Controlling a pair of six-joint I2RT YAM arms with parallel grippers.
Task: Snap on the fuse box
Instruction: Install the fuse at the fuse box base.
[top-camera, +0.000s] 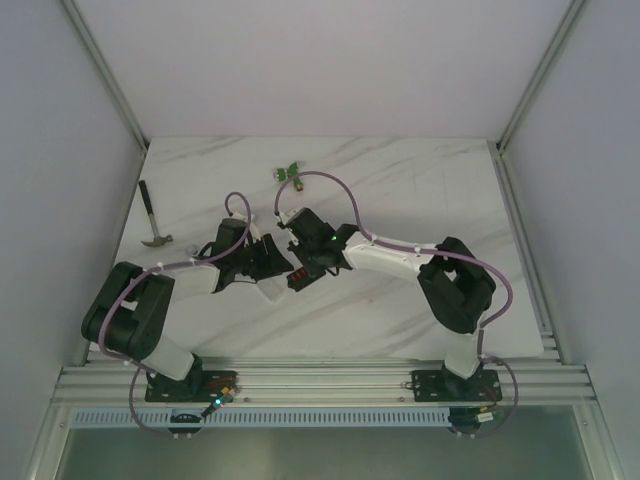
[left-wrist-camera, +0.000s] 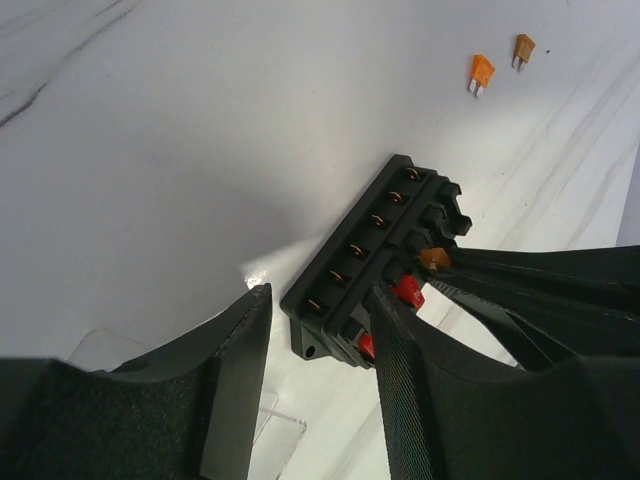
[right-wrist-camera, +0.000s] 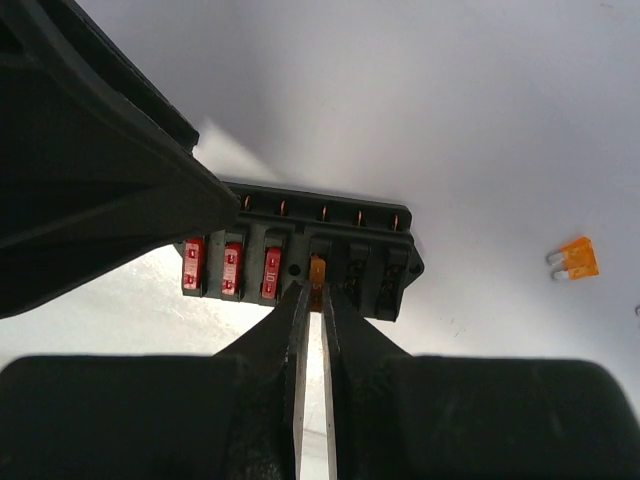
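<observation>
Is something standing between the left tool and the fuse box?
Nothing visible does. The left tool straddles one end of the fuse box; the right tool only pinches an orange fuse at a slot.

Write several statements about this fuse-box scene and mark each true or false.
1. Three red fuses sit in the fuse box. True.
2. The right gripper pinches a red fuse. False: it pinches an orange fuse.
3. Every slot of the fuse box is filled. False: two slots beyond the orange fuse are empty.
4. A hammer lies near the left edge of the table. True.
</observation>
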